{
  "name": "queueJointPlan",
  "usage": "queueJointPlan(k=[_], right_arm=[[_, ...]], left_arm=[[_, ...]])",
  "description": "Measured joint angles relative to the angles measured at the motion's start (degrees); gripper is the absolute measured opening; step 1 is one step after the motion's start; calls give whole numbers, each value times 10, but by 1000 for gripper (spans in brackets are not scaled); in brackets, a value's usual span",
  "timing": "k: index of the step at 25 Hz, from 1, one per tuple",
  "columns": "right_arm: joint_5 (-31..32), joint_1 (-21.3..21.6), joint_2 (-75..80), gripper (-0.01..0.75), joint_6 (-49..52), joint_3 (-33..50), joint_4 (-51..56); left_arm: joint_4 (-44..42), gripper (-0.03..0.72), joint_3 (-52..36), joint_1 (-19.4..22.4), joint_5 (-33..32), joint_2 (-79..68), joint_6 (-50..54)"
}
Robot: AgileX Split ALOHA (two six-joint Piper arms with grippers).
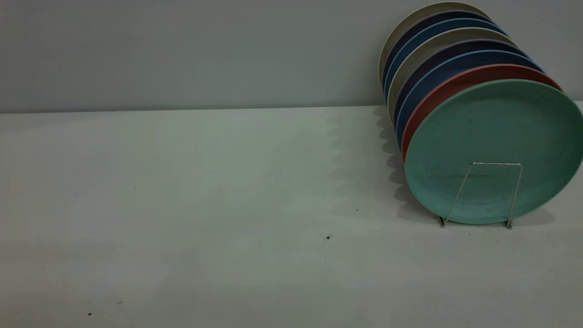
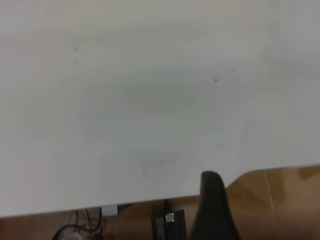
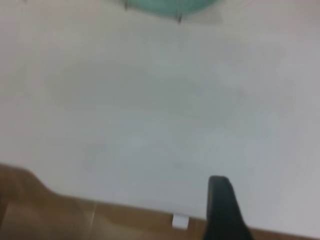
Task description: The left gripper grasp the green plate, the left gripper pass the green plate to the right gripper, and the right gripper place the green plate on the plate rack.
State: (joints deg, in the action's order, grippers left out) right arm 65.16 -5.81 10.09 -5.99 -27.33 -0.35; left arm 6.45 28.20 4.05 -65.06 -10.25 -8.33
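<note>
A pale grey-white table (image 1: 182,228) fills the lower two thirds of the exterior frame, its far edge running straight across just above the middle. Behind it stands a plain grey wall (image 1: 182,50), bare and evenly lit. Soft, scalloped shadows (image 1: 364,155) fall on the table right of centre, so the light comes from the right. A few dark specks (image 1: 328,237) dot the surface near the centre and lower left. In the left wrist frame, the table's near edge crosses the bottom, with a brown wooden floor (image 2: 280,200) below it, cables (image 2: 80,227) at lower left and a small black box (image 2: 170,225) at bottom centre. The right wrist frame shows the same brown floor (image 3: 60,215) along its bottom.
</note>
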Motion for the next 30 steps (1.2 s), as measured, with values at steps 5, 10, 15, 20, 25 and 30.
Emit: queueJointPlan(k=[5, 10, 15, 20, 25, 30], right_arm=[[-2, 0, -10, 479, 0, 3, 0], [-3, 0, -10, 479, 0, 3, 4], [-3, 0, -10, 479, 0, 3, 4], [-3, 0, -11, 479, 0, 3, 4], [-3, 1, -62, 479, 0, 3, 4], [-2, 2, -111, 479, 0, 3, 7]], left_arm=[[-12, 576, -3, -36, 1, 27, 14], [-24, 576, -3, -50, 3, 28, 33], [-24, 576, -3, -50, 3, 28, 35], [-24, 576, -3, -50, 3, 30, 35], [-24, 576, -3, -50, 3, 83, 35], [-24, 576, -3, -50, 2, 114, 35]])
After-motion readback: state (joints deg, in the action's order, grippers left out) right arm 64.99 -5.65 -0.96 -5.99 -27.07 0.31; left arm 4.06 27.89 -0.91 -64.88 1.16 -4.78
